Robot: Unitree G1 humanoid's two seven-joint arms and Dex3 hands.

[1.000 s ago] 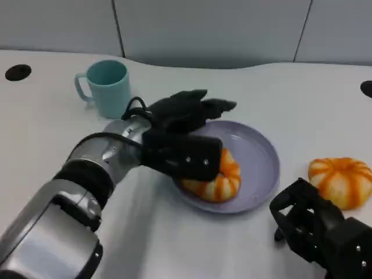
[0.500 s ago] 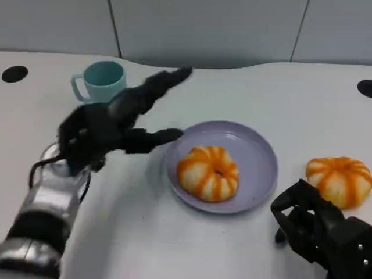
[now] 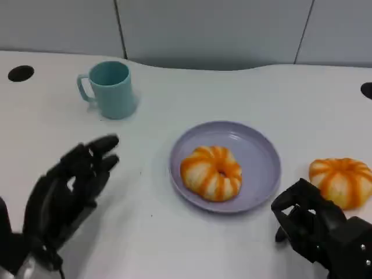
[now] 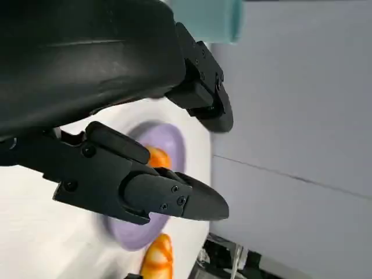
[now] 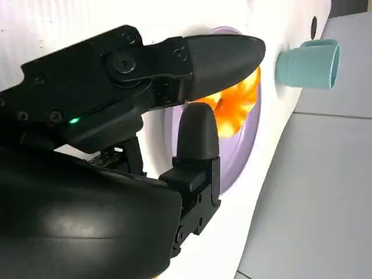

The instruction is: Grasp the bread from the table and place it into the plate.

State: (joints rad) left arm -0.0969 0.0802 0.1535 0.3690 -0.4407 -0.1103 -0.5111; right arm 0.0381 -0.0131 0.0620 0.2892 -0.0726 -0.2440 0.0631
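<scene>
From my head I see a second bread point(image 3: 341, 181) right of the plate point(image 3: 258, 152); my left hand point(image 3: 67, 195) hangs empty, fingers spread.

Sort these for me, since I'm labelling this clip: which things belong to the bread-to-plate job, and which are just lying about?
Job:
- bread, lying in the plate
- plate, lilac
- second bread, on the table beside the plate
- left hand, open, holding nothing
- right hand, holding nothing

Lying about:
- teal mug, upright at the back of the table
</scene>
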